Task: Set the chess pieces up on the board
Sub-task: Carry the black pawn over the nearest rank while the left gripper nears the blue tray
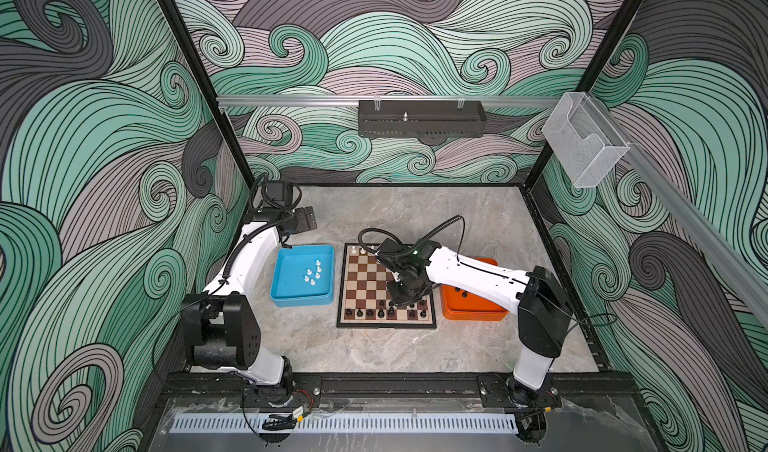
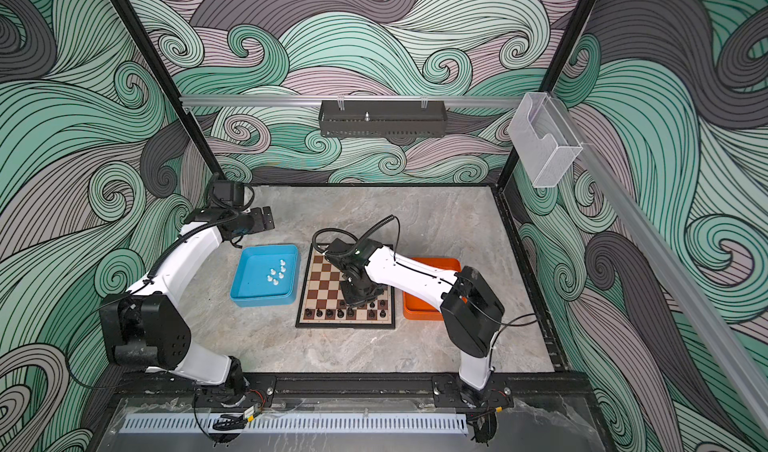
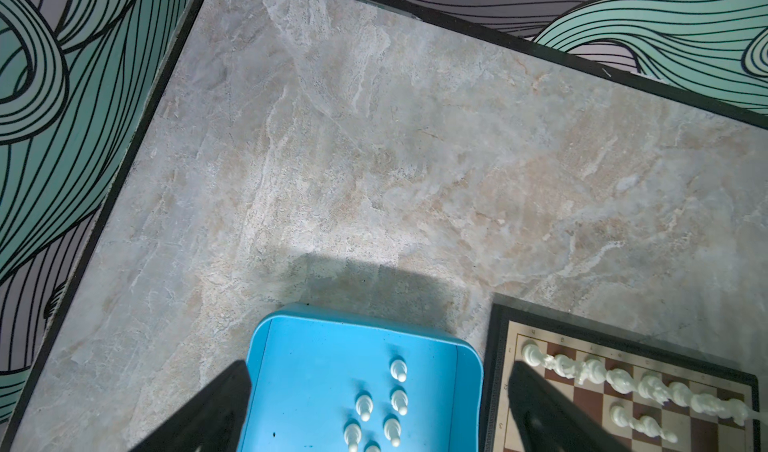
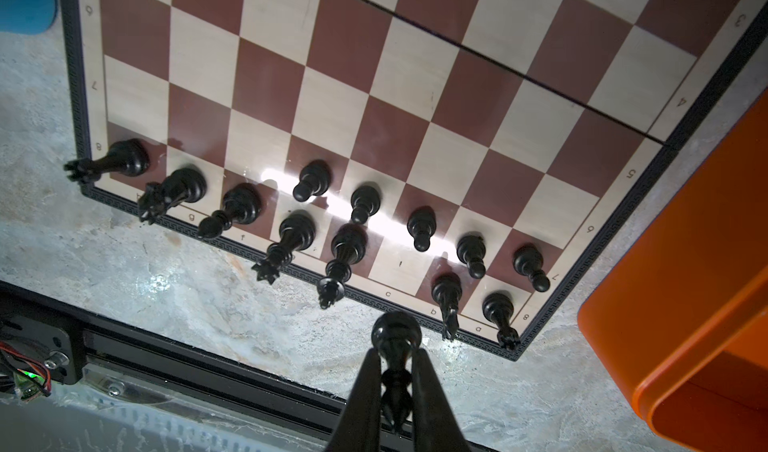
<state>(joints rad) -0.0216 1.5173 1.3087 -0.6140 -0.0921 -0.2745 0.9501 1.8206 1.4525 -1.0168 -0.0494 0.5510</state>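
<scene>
My right jaws are clenched on a black piece (image 4: pixel 396 331). They pinch its thin stem from both sides, and its round base sticks out past the fingertips (image 4: pixel 365 387) toward the board (image 4: pixel 374 76). I take it for a bishop, though its head is tucked between the fingers and hard to read. It hangs just off the board's near frame, close to a bare square (image 4: pixel 401 263) in the back row of black pieces (image 4: pixel 295 229). I judge that square to be its home.

These chessmen look like hard, glossy plastic, so I expect them to be very light, stiff and not fragile, but slick and easy to tip. I would take them at the narrow waist, as here. The rounded head gives poor purchase, and the wide base must stay free to land flat. Neighbours stand close on either side of the gap, so a wide release could knock one over. The board shines with glare, and a piece set down crooked may slide.

My left jaws are spread fully apart and hold nothing. Beneath and between them lies the blue tray (image 3: pixel 299 371) with several white pieces (image 3: pixel 399 400) standing in it. A row of white chessmen (image 3: pixel 623 383) lines the board's edge just beside one finger. The orange tray (image 4: pixel 685 283) sits off to the side of the right jaws.
</scene>
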